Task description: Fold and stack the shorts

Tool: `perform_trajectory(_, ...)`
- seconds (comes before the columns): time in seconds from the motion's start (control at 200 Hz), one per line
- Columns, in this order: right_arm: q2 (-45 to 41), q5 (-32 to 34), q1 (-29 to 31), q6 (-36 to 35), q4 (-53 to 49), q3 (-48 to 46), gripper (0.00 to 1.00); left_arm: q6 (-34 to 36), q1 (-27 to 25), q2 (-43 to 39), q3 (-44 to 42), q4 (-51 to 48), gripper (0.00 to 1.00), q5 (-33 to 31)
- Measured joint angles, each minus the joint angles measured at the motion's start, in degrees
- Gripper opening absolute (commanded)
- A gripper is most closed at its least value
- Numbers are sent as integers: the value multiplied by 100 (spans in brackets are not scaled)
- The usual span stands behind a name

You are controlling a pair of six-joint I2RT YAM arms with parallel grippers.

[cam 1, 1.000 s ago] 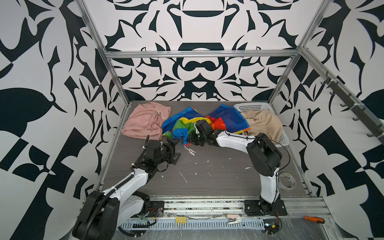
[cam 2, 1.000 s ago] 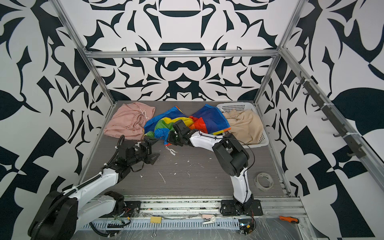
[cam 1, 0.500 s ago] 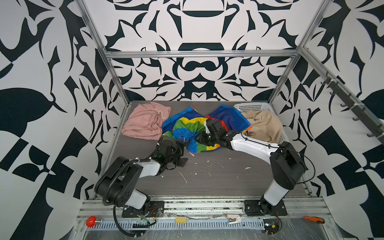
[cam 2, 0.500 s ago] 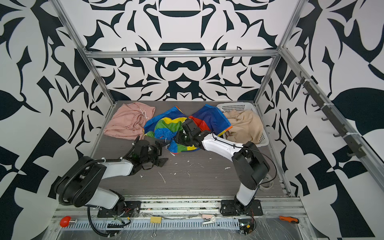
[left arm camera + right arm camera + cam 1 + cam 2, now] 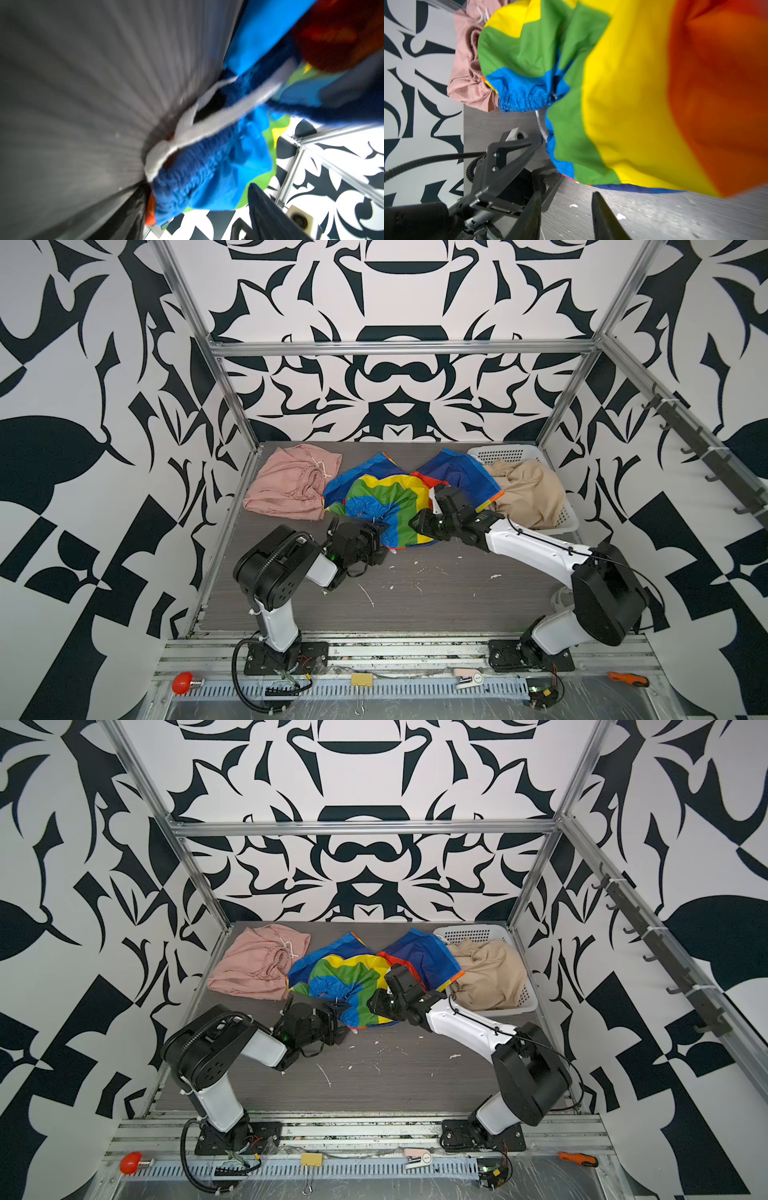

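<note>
1. The rainbow shorts (image 5: pixel 382 497) lie rumpled across the middle of the far half of the table (image 5: pixel 415 605). Both legs fan toward the back wall.
2. Their gathered blue waistband (image 5: pixel 187 176) is bunched at the near edge, and the white drawstring (image 5: pixel 207 122) trails across it. The left wrist view is blurred, so I can make out little more of it.
3. My left gripper (image 5: pixel 380 531) sits low at that near edge. Its fingers stand apart, with the waistband and drawstring between them. In the right wrist view one fingertip (image 5: pixel 538 140) touches the blue hem, but I see no squeeze on the cloth.
4. My right gripper (image 5: pixel 566 193) is just beside the shorts' near edge, close to my left one. Its fingers are apart with only bare table between them, so it holds nothing.
5. The pink shorts (image 5: pixel 291 485) lie heaped in the far left corner, touching the left side of the rainbow pair.
6. The beige shorts (image 5: pixel 528 493) are piled in the white basket (image 5: pixel 498 454) in the far right corner. A corner of a rainbow leg meets them.
7. White scraps (image 5: pixel 368 595) dot the near table.
</note>
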Motion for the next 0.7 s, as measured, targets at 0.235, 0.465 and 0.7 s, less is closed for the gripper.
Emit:
perform_trajectory(0.235, -330, 2, -247, -39, -24, -144, 42, 186, -28, 120, -63, 151, 41, -184)
perform_trajectory(0.465, -369, -7, -247, -72, -15, -219, 42, 529, -28, 234, -46, 225, 18, -262)
perform_trajectory(0.7, -369, -26, -254, -105, -28, -319, 42, 1043, 0, -214, 42, -461, 16, -243)
